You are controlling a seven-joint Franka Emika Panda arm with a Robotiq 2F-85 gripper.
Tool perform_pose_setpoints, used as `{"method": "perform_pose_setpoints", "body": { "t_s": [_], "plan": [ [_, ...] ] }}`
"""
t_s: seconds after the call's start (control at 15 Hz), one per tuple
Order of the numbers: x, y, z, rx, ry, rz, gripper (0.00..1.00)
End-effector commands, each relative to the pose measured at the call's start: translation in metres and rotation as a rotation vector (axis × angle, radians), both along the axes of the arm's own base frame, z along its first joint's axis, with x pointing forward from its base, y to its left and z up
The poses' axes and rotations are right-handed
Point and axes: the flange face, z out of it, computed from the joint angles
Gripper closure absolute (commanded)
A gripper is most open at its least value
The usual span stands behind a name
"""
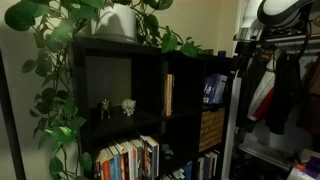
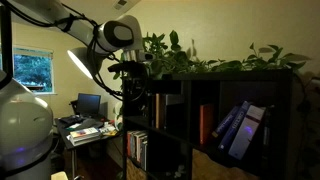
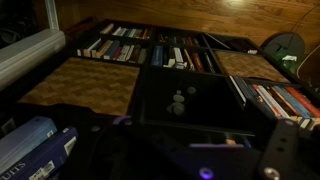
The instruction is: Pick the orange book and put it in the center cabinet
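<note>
The black cube bookshelf shows in both exterior views. Its center cabinet [image 1: 185,95] [image 2: 210,125] is dark and open-fronted, with one thin orange upright book [image 1: 168,95] [image 2: 205,122] in it. The orange book shows clearly in both exterior views. A tiny orange sliver [image 3: 229,141] sits by my jaws in the wrist view, too dark to identify. My gripper [image 1: 241,52] [image 2: 135,70] hangs at the shelf's upper outer corner, in front of the blue books' column. The wrist view faces the shelf front, and the jaws [image 3: 200,150] are lost in shadow.
Two small figurines [image 1: 115,105] [image 3: 178,100] stand in the wider compartment. Blue books [image 1: 212,90] [image 2: 240,130] [image 3: 30,150] lean in the outer compartment. A leafy plant [image 1: 110,20] tops the shelf. Wicker baskets [image 3: 85,85] and book rows [image 1: 125,160] fill the lower cubes. A desk with a monitor is behind the arm.
</note>
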Motion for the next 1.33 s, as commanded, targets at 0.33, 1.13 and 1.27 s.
{"method": "perform_pose_setpoints", "body": {
  "t_s": [0.33,1.13,1.27],
  "plan": [
    [0.000,0.000,0.001,0.000,0.000,0.000,0.00],
    [0.072,-0.078,-0.051,0.006,-0.124,-0.046,0.00],
    [0.087,-0.087,-0.062,0.002,-0.139,-0.049,0.00]
  ]
}}
